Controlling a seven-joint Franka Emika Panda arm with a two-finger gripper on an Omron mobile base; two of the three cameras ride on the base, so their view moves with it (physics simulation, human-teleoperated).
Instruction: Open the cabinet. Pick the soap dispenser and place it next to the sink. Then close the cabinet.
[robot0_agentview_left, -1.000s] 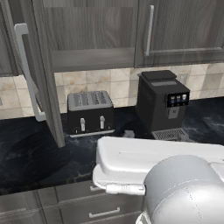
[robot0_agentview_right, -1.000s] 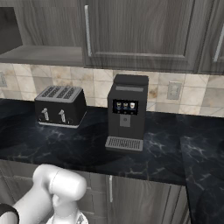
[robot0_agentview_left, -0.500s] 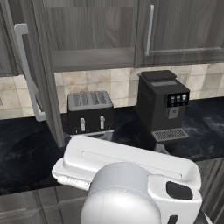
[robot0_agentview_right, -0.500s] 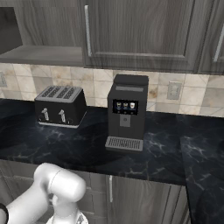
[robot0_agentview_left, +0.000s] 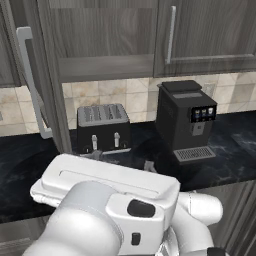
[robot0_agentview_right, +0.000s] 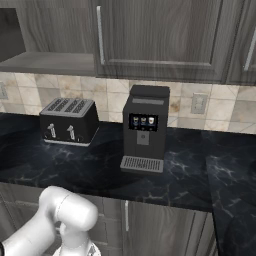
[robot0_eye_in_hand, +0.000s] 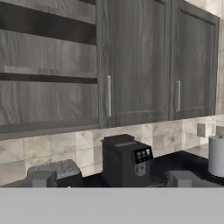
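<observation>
Dark wood covers the cabinet (robot0_agentview_left: 100, 35) up on the wall, and its left door (robot0_agentview_left: 42, 75) swings out wide with a long silver handle (robot0_agentview_left: 30, 82) on it. Inside I can see bare shelves (robot0_eye_in_hand: 43, 74) with nothing on them that I can make out. The right door (robot0_agentview_right: 155, 37) sits flat and closed. Under the cabinet, a black toaster (robot0_agentview_left: 102, 127) stands on the black marble table (robot0_agentview_right: 190, 170), close to the tiled wall. A black coffee machine (robot0_agentview_right: 145, 127) stands just beside the toaster, on its right. A white roll (robot0_eye_in_hand: 216, 155) stands further along the table. The gripper (robot0_eye_in_hand: 111, 180) has its two dark tips far apart, so it is open and holds nothing. It points at the coffee machine and the cabinet above it. I cannot see the soap dispenser anywhere.
</observation>
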